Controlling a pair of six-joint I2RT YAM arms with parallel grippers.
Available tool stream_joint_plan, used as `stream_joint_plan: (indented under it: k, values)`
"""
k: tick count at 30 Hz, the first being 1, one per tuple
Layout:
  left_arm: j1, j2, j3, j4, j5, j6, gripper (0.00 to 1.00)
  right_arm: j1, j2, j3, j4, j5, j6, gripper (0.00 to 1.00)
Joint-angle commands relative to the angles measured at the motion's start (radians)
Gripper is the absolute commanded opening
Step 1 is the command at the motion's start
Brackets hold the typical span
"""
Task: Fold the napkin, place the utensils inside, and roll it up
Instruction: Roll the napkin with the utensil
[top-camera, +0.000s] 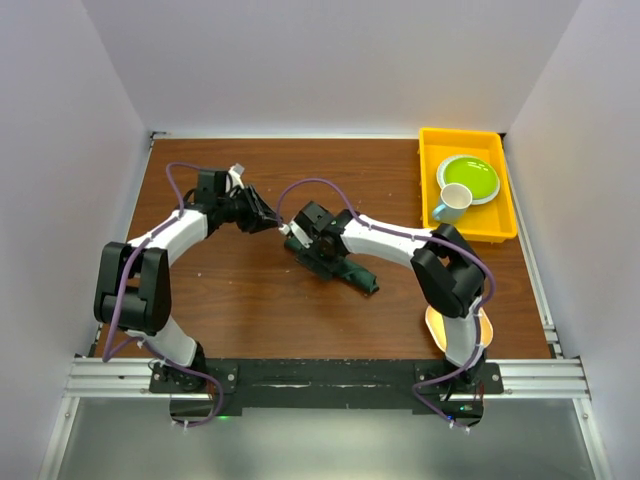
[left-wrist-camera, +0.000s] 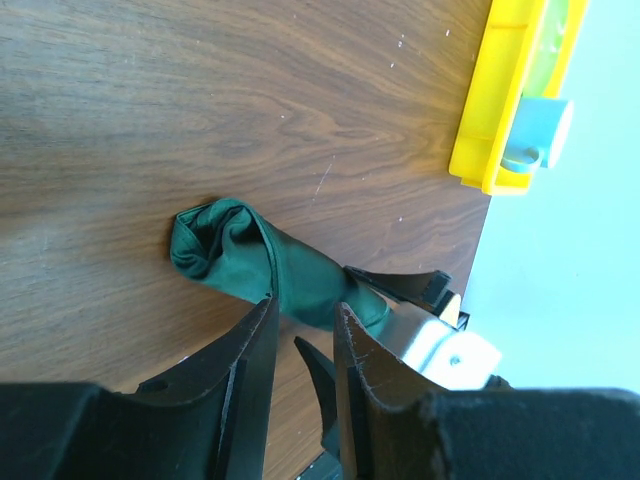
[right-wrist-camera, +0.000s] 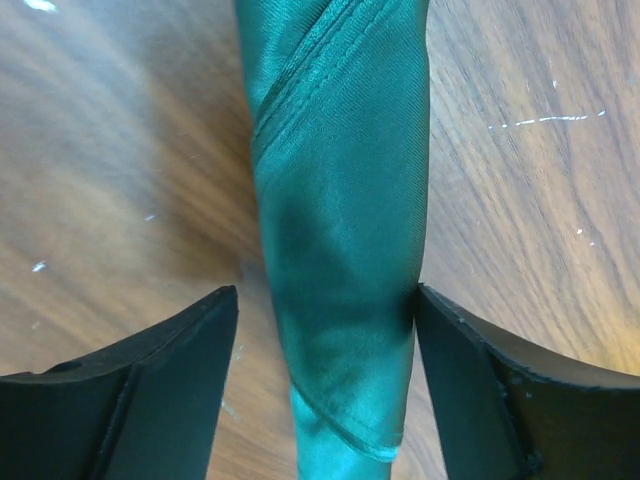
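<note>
The napkin (top-camera: 357, 276) lies on the table as a tight dark green roll, running diagonally. My right gripper (top-camera: 318, 250) straddles its upper left part, open. In the right wrist view the napkin (right-wrist-camera: 340, 200) runs between the fingers; the right finger touches its side, while bare table shows between the roll and the left finger (right-wrist-camera: 180, 350). My left gripper (top-camera: 272, 222) is open just left of the right one. Its tips (left-wrist-camera: 305, 305) hover beside the napkin (left-wrist-camera: 250, 255) with nothing between them. The utensils are hidden.
A yellow tray (top-camera: 432, 190) at the back right holds a green plate (top-camera: 468, 177) and a pale blue cup (top-camera: 452, 203). An orange plate (top-camera: 437, 325) lies by the right arm's base. White walls enclose the table.
</note>
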Motion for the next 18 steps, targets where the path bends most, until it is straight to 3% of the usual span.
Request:
stream_joint_plan:
  k: [1,12,18]
  values:
    - [0.007,-0.031,-0.010,0.016,0.002,-0.011,0.33,0.000,0.018,-0.021,0.051,0.053,0.021,0.67]
    - [0.019,-0.031,-0.026,0.017,0.011,0.008,0.33,-0.020,0.067,-0.008,0.074,0.050,0.079,0.38]
    - [0.019,-0.005,-0.033,0.111,0.103,-0.023,0.33,-0.115,0.057,0.028,0.048,-0.185,0.183,0.27]
